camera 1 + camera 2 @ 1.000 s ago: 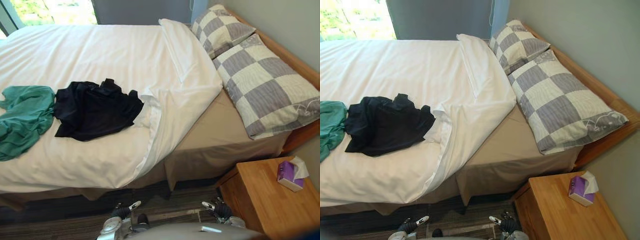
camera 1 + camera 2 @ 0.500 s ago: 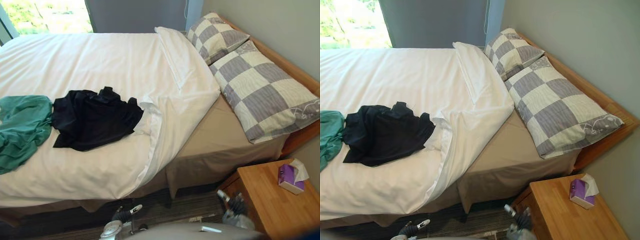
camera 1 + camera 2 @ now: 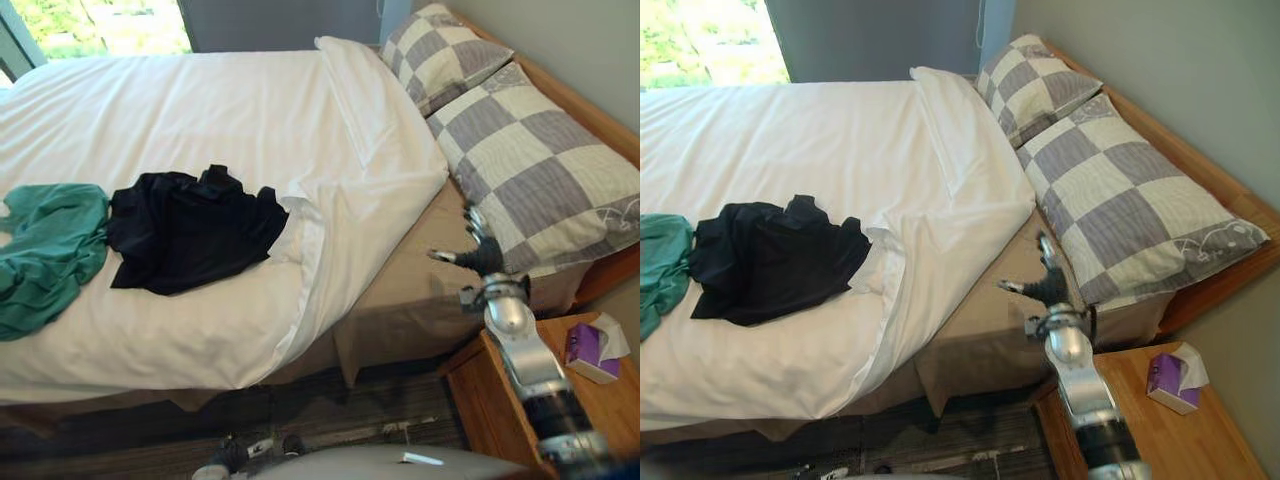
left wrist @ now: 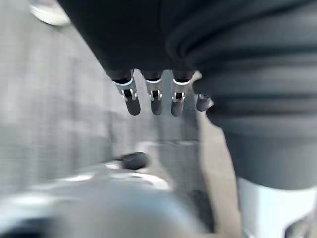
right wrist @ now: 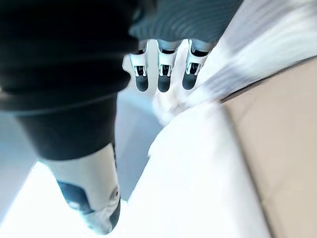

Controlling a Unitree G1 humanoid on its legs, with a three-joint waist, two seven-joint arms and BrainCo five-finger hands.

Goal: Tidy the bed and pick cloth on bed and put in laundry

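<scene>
When looking for the cloth to collect, find the black cloth crumpled on the white duvet, near the bed's front edge, touching the green cloth at its left end. Lies longer than deep – long axis roughly along the bed's front edge, one ragged end pointing right at the turned-back duvet corner and just touching it. Green one runs more diagonally, back to front-left, and off the view's edge. Past the fold, bare tan sheet, then two checked pillows against the headboard. Right hand over the tan sheet, just beside the nearer pillow, fingers spread and straight, gripping nothing. Left hand low over the floor, fingers straight, empty too. Nightstand with tissue box to the right. Step in hand probably the tidying – reaching for the duvet corner. To do well: pinch the corner close to its edge, draw it flat toward the pillows, slow enough not to drag the black cloth along; likely safer to clear both cloths first.
</scene>
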